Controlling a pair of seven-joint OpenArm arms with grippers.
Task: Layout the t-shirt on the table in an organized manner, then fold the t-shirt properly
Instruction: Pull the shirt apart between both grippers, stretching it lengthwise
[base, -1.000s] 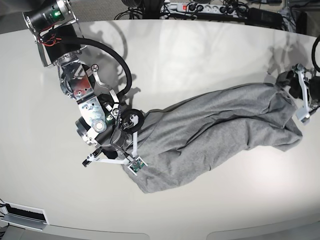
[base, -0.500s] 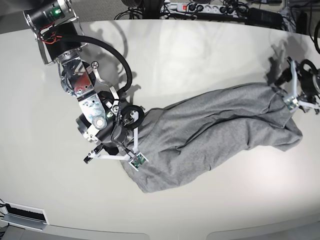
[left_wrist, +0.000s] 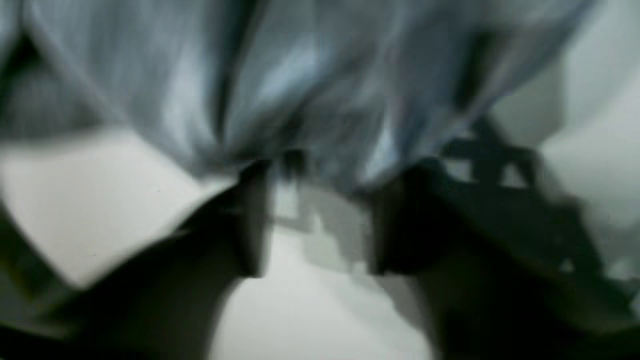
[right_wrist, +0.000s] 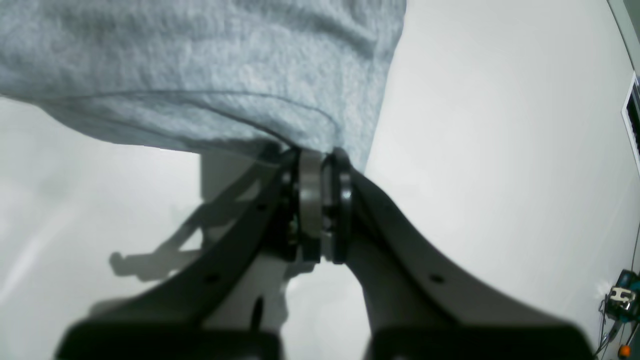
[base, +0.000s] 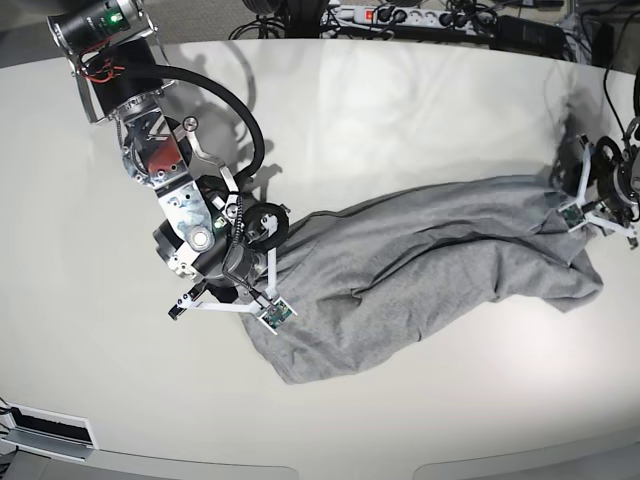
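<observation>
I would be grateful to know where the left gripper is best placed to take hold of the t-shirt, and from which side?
Probably the bunched edge of the t-shirt nearest the left gripper, approached low from the table side beyond that end. The cloth there rises in folds instead of lying flat, so an edge can slip between the jaws. The right gripper already pinches the opposite end.

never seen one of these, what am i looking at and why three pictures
It is a robot with two arms working at a table. One picture looks down from above; the other two come from cameras on the wrists. A grey t-shirt lies bunched on the table. The right end effector, on the left in the overhead picture, is shut on the shirt's edge. The left end effector is at the shirt's other end; its own picture is too blurred to tell whether it grips.
</observation>
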